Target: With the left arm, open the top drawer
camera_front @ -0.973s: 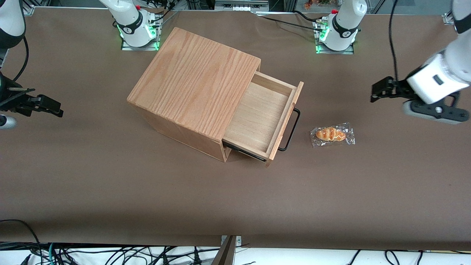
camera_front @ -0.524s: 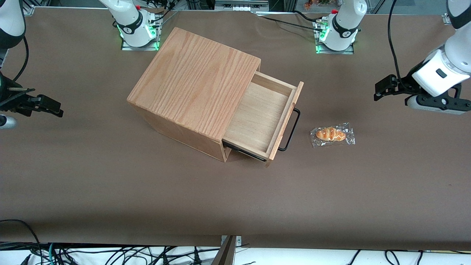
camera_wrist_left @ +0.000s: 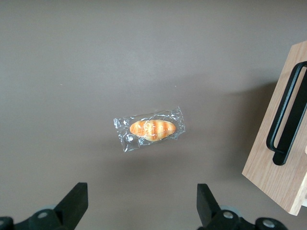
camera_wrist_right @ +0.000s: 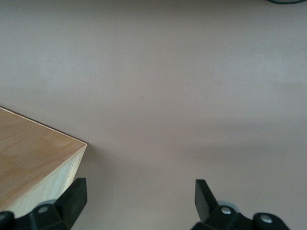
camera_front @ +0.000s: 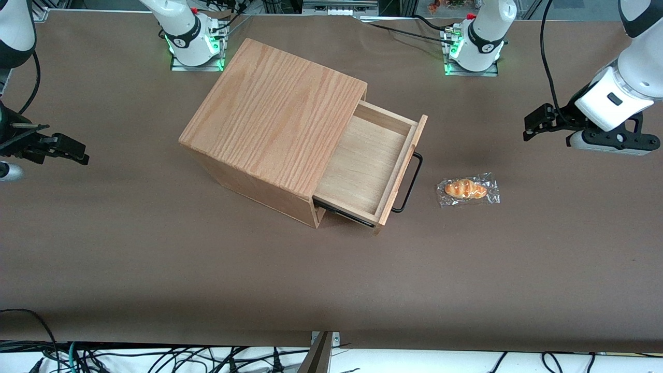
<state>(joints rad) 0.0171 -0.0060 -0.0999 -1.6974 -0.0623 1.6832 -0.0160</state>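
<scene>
Toward the working arm's end of the table, the gripper hangs in the air with jaws spread and nothing between them, well apart from the top drawer, which sits pulled out of the cabinet with its pale floor exposed and black handle free. Drawer looks open enough, so I'd call the pull done; the step in hand is the retreat. Hold height and don't sweep low over the wrapped bread roll lying on the table between gripper and handle.
</scene>
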